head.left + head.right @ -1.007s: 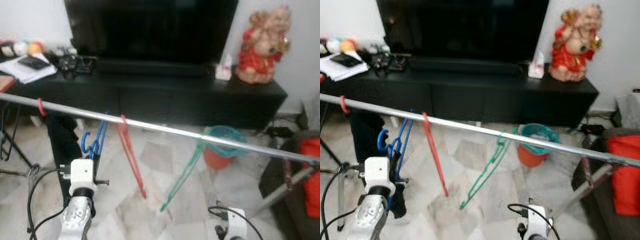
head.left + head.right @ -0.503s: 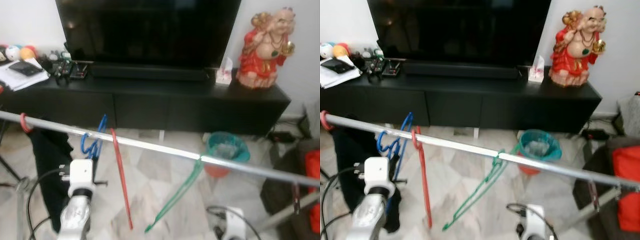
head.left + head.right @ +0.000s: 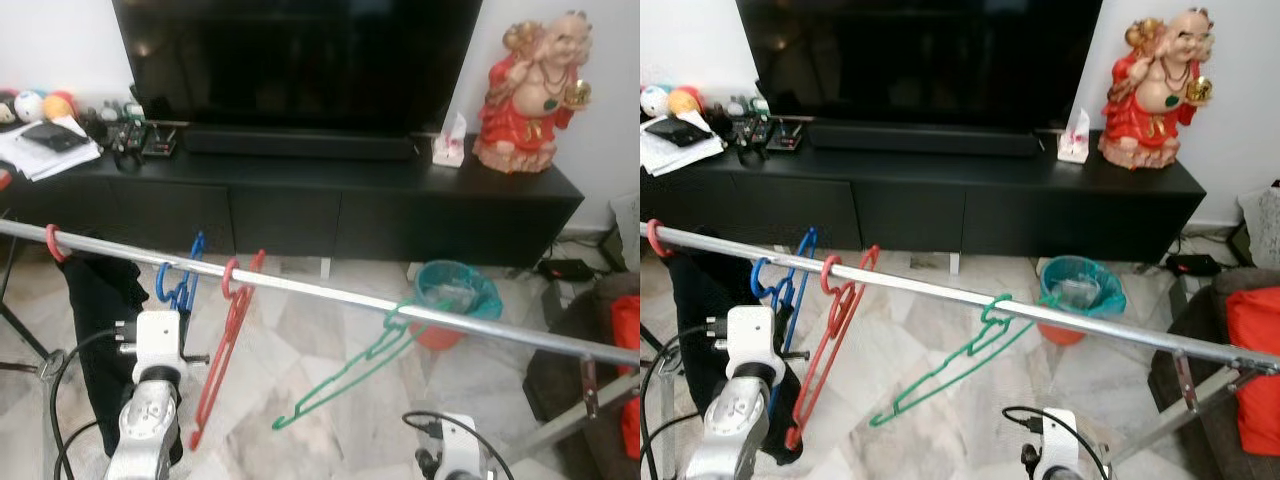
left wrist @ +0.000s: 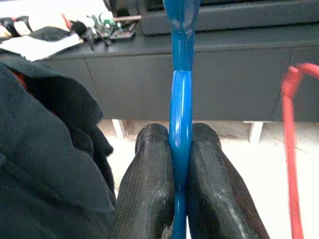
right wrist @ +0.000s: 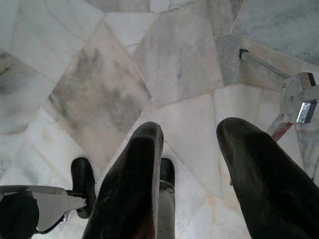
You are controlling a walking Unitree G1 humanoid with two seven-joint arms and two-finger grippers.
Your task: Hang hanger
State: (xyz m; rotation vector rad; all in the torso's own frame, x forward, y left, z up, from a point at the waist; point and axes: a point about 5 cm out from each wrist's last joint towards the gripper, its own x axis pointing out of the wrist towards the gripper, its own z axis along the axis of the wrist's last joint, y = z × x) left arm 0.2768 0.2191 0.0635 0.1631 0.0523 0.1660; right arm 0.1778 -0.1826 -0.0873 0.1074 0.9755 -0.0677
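1. Rail (image 3: 330, 293) slants across the room, with a red hanger (image 3: 225, 330) and a green hanger (image 3: 370, 362) hooked on.
2. Blue hanger (image 4: 180, 99) is held at the rail, its hook not yet over it; bare rail lies between red and green.
3. Left gripper (image 4: 179, 164) is clamped on the blue hanger.
4. Right gripper (image 5: 192, 149) hangs low over the floor, fingers spread, empty.

Along the long silver metal rail (image 3: 330, 296), a bare stretch lies between the red plastic hanger (image 3: 222, 350) and the green wire hanger (image 3: 360, 370); black hanging cloth (image 3: 100, 320) crowds the left end.
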